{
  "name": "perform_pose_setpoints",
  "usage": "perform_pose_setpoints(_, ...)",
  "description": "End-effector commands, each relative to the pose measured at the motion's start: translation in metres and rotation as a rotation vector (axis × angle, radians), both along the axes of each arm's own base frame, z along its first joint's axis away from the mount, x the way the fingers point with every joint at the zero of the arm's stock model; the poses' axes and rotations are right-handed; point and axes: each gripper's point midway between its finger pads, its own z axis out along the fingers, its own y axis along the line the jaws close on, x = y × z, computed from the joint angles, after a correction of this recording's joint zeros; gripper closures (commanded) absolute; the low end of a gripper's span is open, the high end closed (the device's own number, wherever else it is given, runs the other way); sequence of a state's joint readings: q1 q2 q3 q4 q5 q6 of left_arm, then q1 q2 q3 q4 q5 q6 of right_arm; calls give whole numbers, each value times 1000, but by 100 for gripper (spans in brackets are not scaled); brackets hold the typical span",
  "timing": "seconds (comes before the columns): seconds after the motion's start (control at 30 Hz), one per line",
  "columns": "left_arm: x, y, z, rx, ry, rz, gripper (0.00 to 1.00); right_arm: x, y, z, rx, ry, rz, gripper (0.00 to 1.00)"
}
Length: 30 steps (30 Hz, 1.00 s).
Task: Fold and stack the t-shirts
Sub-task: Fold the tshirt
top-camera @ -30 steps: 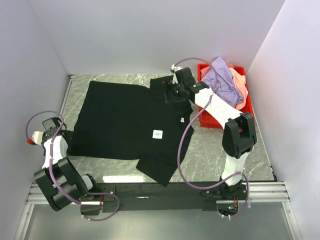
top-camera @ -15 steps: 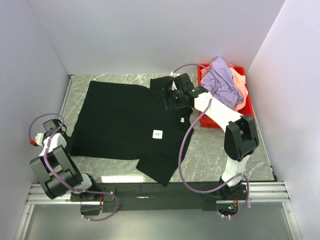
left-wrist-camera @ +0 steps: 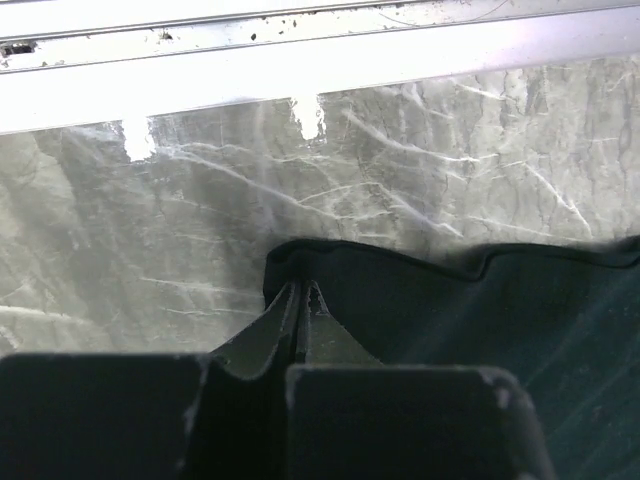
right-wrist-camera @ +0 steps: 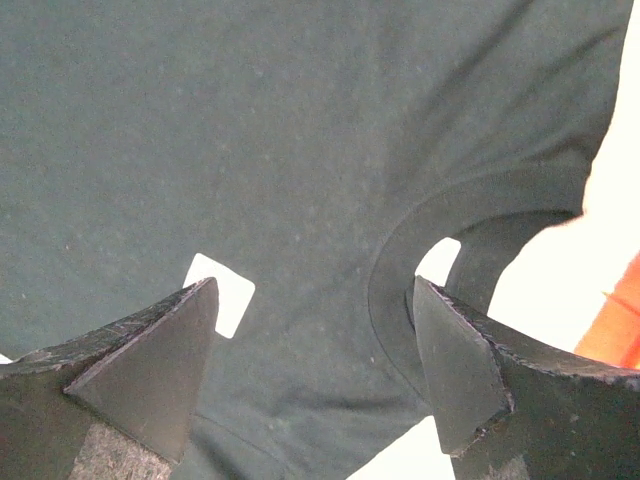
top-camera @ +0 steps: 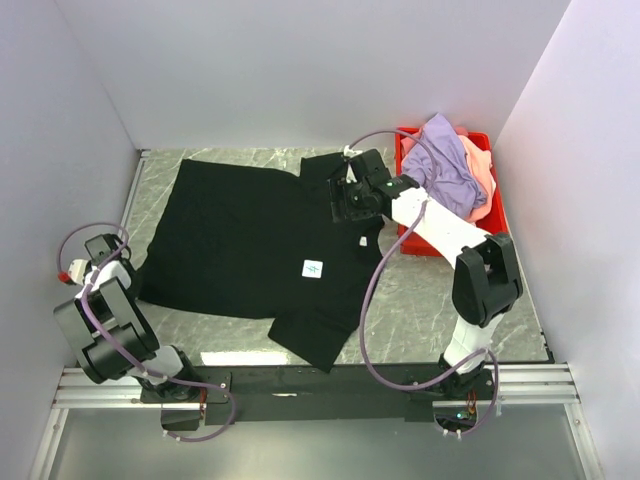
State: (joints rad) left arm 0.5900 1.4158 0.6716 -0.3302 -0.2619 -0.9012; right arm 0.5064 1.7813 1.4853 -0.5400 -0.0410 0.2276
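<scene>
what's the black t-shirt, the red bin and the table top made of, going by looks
The black t-shirt: soft knit cloth, likely cotton, matte; it lies limp with a rippled hem. The red bin: seemingly rigid plastic, smooth, with straight walls. The table top: grey with white veins, marble-like, glossy enough to mirror light; real stone or printed laminate cannot be told.

Grey marbled table — black t-shirt spread flat over its left and middle; red bin at the far right corner, beside the shirt.
</scene>
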Motion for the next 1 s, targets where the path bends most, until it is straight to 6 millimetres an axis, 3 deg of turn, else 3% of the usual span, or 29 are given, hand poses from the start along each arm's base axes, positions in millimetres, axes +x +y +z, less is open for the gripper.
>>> perform_pose_setpoints(0.0,-9,-7,-9,-26,29,-17,99,-7,-2,28,31,-60,-8,16)
perform_pose_setpoints(0.17,-10,-7,4,-2,-6,7,99,-45,16,20,-21,-53,95,17)
perform_pose_setpoints(0.27,-10,-5,14,21,-37,25,99,-84,40,13,-54,-50,200,17)
perform_pose_setpoints(0.3,-10,-5,20,31,-55,29,99,-111,56,2,-63,-26,277,17)
perform_pose_setpoints(0.43,-15,-5,28,52,-85,62,99,-182,84,-19,-125,12,453,19)
perform_pose_setpoints(0.63,-16,-5,39,76,-129,81,99,-268,95,-57,-232,108,640,23)
perform_pose_setpoints(0.67,-16,-6,38,70,-130,76,99,-291,100,-63,-237,125,701,24)
perform_pose_setpoints(0.77,-14,-8,38,62,-135,71,99,-322,97,-79,-293,154,783,26)
perform_pose_setpoints(0.97,-15,-6,41,73,-136,77,99,-338,86,-97,-325,192,795,37)
